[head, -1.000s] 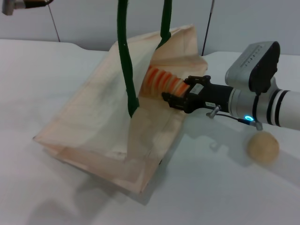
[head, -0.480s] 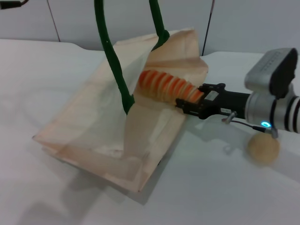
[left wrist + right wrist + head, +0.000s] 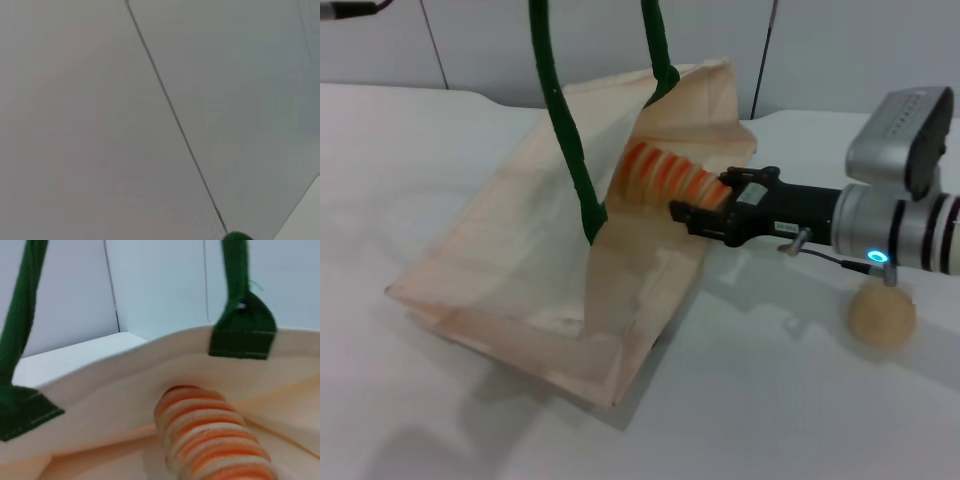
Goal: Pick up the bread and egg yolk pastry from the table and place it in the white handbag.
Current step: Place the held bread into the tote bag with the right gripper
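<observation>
The white handbag lies tilted on the table with its mouth open toward the right. Its two dark green handles are pulled straight up past the top of the head view, and a green tip shows in the left wrist view. The striped orange and tan bread sits inside the bag mouth, seen close up as bread in the right wrist view. My right gripper is at the bag mouth, part open around the bread's near end. The round egg yolk pastry rests on the table under my right forearm. My left gripper is out of view.
The white table spreads all around the bag. A grey wall stands behind it. My right arm's silver wrist housing hangs over the table's right side, just above the pastry.
My right gripper drew back to the right with the bread, then pushed it deeper into the bag mouth. The handles shifted left. The pastry has not moved.
</observation>
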You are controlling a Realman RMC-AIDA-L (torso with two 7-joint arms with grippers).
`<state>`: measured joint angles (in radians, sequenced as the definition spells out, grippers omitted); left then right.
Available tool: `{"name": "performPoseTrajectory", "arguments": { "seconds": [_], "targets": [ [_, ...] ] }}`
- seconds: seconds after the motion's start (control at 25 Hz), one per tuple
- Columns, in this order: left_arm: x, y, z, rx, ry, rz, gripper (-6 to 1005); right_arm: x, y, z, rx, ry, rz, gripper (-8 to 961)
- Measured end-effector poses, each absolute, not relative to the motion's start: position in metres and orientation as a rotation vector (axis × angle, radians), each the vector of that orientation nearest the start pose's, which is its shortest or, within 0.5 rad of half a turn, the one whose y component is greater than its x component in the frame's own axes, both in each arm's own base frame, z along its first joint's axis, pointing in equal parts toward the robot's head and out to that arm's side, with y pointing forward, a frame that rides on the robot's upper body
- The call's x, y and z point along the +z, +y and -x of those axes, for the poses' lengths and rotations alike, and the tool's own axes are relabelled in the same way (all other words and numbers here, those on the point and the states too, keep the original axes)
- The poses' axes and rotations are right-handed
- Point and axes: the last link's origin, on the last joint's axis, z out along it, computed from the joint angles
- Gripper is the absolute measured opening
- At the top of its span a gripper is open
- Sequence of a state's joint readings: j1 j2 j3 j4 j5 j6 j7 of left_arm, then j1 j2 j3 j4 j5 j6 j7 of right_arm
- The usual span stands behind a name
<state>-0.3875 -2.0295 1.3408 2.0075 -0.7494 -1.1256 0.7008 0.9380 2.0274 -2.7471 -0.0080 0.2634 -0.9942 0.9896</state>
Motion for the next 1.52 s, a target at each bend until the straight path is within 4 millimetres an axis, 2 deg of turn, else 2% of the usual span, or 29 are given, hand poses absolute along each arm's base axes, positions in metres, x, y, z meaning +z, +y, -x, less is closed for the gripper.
{"name": "performPoseTrajectory", "arguments": {
  "seconds": [0.4, 0.92, 1.36, 1.52],
  "targets": [
    [0.109, 0.351, 0.054, -0.292, -0.131, 2.246, 109, -0.099, 0.409, -0.187, 0.501, 0.464, 2.639, 592],
    [0.098, 0.348, 0.037, -0.322, -0.071, 2.276, 109, -0.102, 0.419, -0.192, 0.397, 0.475, 2.582, 608],
    [0.094, 0.347, 0.032, -0.332, -0.053, 2.286, 109, -0.105, 0.42, -0.181, 0.412, 0.45, 2.595, 616],
    [0.092, 0.347, 0.03, -0.333, -0.047, 2.293, 109, -0.104, 0.421, -0.181, 0.416, 0.454, 2.59, 688]
  ]
}}
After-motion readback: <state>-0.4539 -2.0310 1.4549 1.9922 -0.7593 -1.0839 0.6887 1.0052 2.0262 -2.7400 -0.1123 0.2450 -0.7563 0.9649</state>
